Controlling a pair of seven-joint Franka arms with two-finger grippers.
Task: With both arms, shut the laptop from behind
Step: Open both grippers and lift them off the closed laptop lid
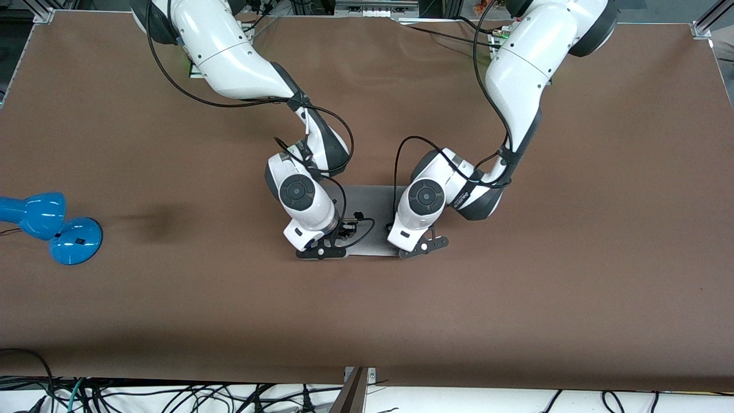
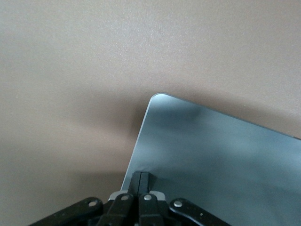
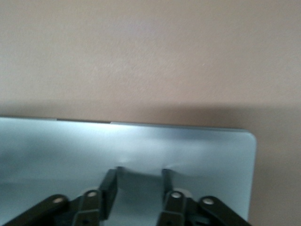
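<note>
Big brown counter (image 1: 516,298), with both white arms reaching in to its middle. Left arm (image 1: 516,74) from one end, right arm (image 1: 229,51) from the other. Laptop (image 1: 373,206) lying flat mid-counter under the two wrists, lid down, looks shut or as good as. Blue lamp (image 1: 51,226) way off at the right arm's end, near the edge, not involved.

Left gripper (image 1: 423,248) down at the lid's corner toward the left arm's end, fingers (image 2: 142,181) pinched together, holding nothing, tips on or just above the lid. Right gripper (image 1: 321,252) over the lid toward the other corner, fingers (image 3: 109,188) roughly half apart, nothing between them, just bare lid.

Looks like the closing step is basically finished. Next up, probably: lift both straight off without dragging the lid.
</note>
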